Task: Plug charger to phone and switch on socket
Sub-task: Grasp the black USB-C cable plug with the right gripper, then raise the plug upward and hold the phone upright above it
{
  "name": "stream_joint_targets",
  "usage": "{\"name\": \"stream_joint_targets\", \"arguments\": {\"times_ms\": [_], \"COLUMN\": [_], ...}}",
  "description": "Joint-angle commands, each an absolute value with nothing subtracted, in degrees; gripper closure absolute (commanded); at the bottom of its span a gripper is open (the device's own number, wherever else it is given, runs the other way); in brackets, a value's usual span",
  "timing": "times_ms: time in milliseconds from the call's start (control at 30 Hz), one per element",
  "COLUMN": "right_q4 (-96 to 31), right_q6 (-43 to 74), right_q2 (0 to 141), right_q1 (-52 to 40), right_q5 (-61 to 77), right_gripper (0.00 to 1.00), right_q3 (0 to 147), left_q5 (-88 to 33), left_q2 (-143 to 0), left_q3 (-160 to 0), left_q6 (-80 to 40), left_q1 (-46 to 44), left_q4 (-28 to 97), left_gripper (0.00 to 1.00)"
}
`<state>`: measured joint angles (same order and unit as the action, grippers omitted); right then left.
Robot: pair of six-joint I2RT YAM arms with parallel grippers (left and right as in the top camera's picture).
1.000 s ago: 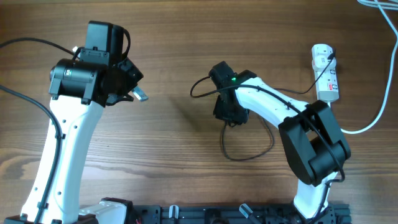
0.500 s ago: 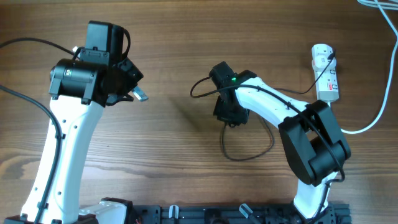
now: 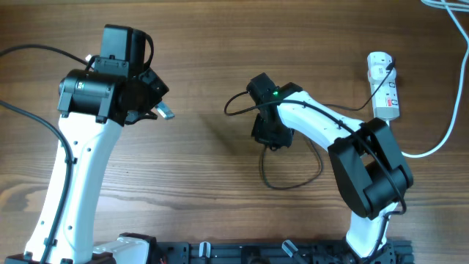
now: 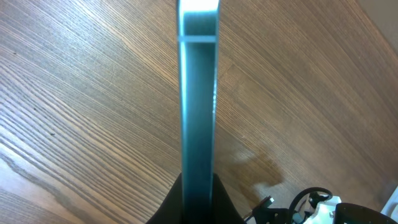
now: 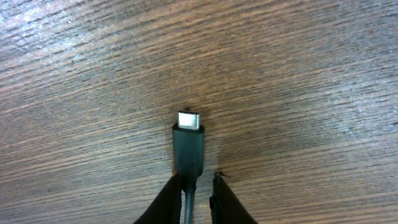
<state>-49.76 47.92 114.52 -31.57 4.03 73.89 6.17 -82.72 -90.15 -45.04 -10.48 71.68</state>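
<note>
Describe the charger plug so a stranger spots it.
Find the right gripper at mid-table. Just past its fingertips is the plug: a short dark sleeve with a silvery tip on a thin black cable, not the thick white cord.

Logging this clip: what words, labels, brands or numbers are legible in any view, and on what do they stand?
No text is legible in any view.
Red and grey markings on the socket: too small to read.
The phone: seen edge-on, no text shows.
The charger plug: no marking visible.
</note>
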Motion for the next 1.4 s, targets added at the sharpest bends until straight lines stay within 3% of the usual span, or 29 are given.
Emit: {"name": "stream_joint_targets", "arguments": {"times_ms": [0,367,500,767,867,1033,1367], "right_q4": [-49.56,-49.56,-49.25,-49.15,-49.52,-51.33,-54.70], "right_q6": [48.07,48.03,47.99,45.84,41.12,31.77,21.96], "right_q2": [116.79,116.79,116.79,116.77,115.55,106.17,83.50], "right_q1": [-32.08,-32.10,-32.08,-32.08,-32.08,-32.10,-37.23], "right_q5": [3.90,4.80,4.73,4.91,7.84,13.02,19.00], "right_gripper": [0.83,0.83,0.95,0.96,0.96,0.96,0.96], "right_q3": [71.88,71.88,71.88,72.12,73.21,73.69,73.65], "left_q5": [7.33,7.35,7.33,6.24,-1.54,-24.86,-36.18], "left_q2": [-82.96,-82.96,-82.96,-82.96,-82.96,-82.96,-82.96], "left_q3": [-90.06,-90.00,-90.00,-90.00,-90.00,-90.00,-90.02], "left_q6": [-44.12,-44.14,-44.14,-44.12,-39.55,-27.14,-27.38], "left_q1": [-10.37,-10.37,-10.37,-10.37,-10.37,-10.37,-10.37], "left_q4": [71.42,71.42,71.40,71.26,67.53,56.27,42.52], "left_gripper": [0.96,0.96,0.96,0.96,0.96,0.96,0.96]}}
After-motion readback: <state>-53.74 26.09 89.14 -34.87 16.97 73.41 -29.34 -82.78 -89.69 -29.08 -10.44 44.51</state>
